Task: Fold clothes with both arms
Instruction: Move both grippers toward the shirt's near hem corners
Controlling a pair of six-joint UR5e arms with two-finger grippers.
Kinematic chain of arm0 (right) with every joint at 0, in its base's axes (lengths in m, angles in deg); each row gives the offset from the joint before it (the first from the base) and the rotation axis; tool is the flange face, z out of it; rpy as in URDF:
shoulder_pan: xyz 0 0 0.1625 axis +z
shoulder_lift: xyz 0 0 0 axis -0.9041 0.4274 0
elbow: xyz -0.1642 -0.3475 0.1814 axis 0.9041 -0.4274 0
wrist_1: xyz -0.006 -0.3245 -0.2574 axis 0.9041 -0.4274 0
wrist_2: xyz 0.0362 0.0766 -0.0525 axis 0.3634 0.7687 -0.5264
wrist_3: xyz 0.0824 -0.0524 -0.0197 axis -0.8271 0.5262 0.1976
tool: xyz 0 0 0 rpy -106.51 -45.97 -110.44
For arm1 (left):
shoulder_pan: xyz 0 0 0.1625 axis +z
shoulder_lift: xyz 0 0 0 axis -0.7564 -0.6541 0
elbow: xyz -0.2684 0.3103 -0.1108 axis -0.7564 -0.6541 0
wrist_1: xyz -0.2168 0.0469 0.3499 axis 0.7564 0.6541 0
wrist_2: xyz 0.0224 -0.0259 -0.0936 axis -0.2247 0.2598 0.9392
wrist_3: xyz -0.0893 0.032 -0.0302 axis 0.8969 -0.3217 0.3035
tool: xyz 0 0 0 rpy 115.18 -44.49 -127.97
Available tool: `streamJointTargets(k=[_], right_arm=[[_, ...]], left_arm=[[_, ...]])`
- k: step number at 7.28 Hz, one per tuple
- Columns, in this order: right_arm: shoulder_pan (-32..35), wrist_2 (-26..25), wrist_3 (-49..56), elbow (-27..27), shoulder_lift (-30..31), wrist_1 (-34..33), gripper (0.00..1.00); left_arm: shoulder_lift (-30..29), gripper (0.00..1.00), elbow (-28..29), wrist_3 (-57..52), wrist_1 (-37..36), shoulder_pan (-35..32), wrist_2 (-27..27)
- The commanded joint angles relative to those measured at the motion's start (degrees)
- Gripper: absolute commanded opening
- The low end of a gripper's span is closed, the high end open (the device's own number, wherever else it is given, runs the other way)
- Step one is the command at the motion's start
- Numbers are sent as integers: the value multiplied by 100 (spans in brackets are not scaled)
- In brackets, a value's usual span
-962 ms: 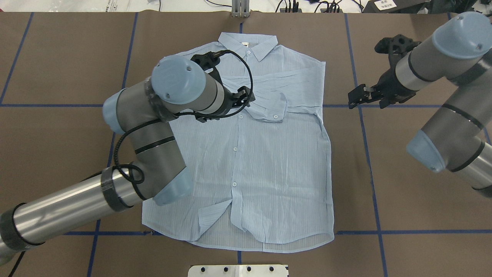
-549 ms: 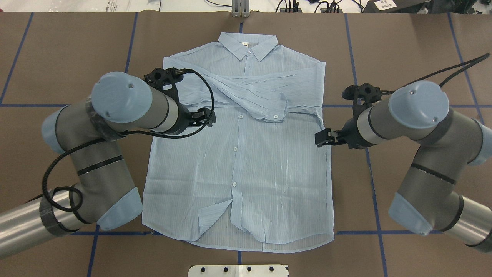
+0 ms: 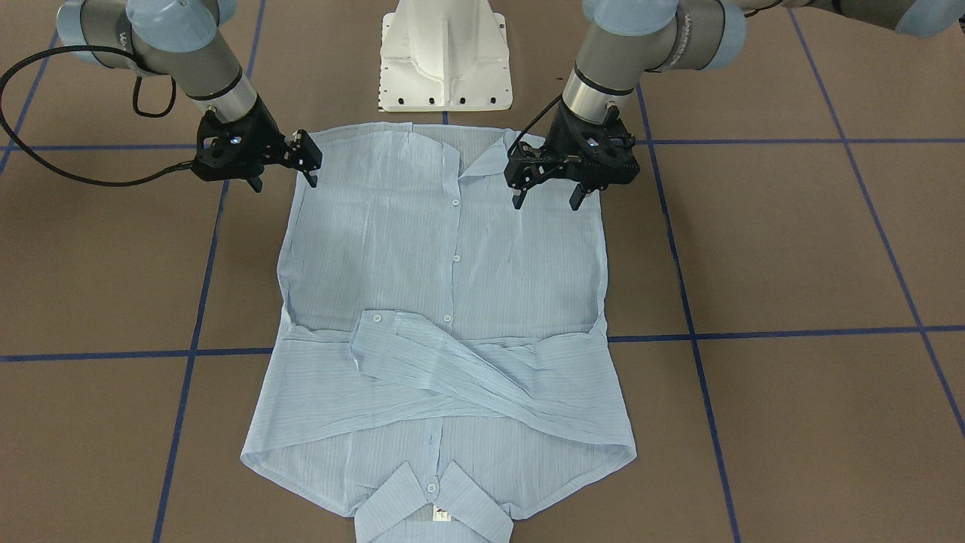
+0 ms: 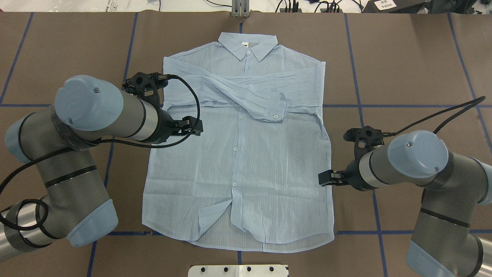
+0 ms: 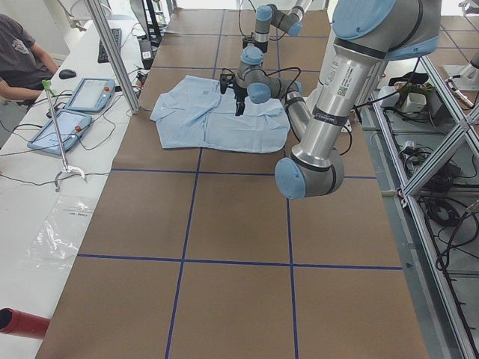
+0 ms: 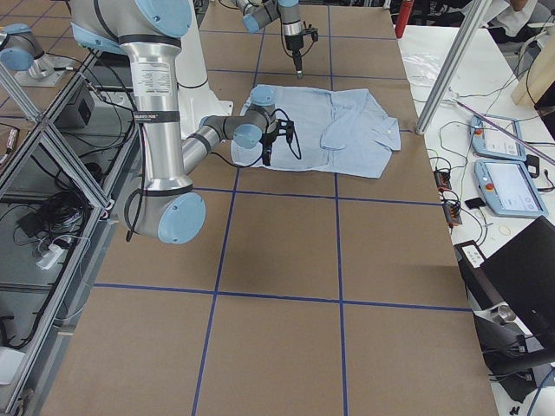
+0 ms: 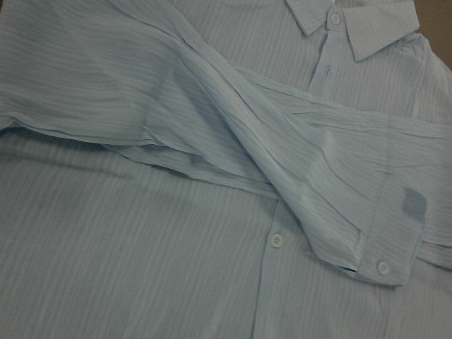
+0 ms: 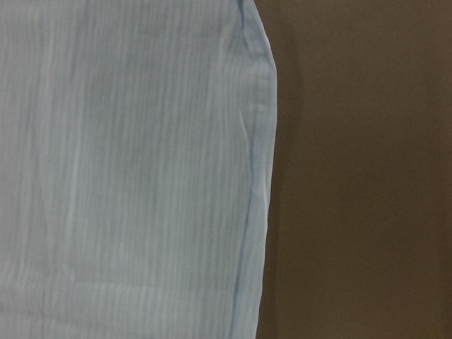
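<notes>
The light blue shirt point(image 4: 246, 165) lies flat and buttoned on the brown table, collar point(image 4: 248, 44) at the far side, both sleeves point(image 4: 250, 90) crossed over the chest. My left gripper point(image 4: 194, 129) hovers open over the shirt's left half, below the folded sleeves; in the front-facing view it point(image 3: 545, 202) holds nothing. My right gripper point(image 4: 324, 179) stands open at the shirt's right side edge, also empty in the front-facing view point(image 3: 284, 181). The left wrist view shows the crossed sleeves point(image 7: 304, 176). The right wrist view shows the shirt's side edge point(image 8: 261, 176) against the table.
Blue tape lines point(image 4: 361, 105) grid the brown table top. The white pedestal base point(image 3: 445, 56) sits at the near edge by the hem. A metal post point(image 4: 240, 9) stands beyond the collar. A side bench with tablets point(image 5: 90, 93) and a seated person point(image 5: 22, 60) runs along the far edge.
My left gripper drew back from the chest towards the shirt's left side. My right arm swung in from the far right to the shirt's right edge, then towards the hem.
</notes>
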Motion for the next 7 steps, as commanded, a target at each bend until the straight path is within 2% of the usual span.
streamJointTargets(k=[1, 5, 6, 7], right_arm=[[-643, -404, -394, 14, 250, 14, 100], [-1040, -512, -556, 6, 233, -3, 100], [-1103, -512, -556, -20, 224, -3, 95], [-1112, -504, -556, -21, 207, -3, 86]], left_arm=[[-21, 98, -327, -3, -357, 38, 23], [-39, 98, -389, -3, -393, 47, 5], [-39, 98, -398, -3, -393, 47, -3], [-39, 98, -398, -3, -393, 47, -4]])
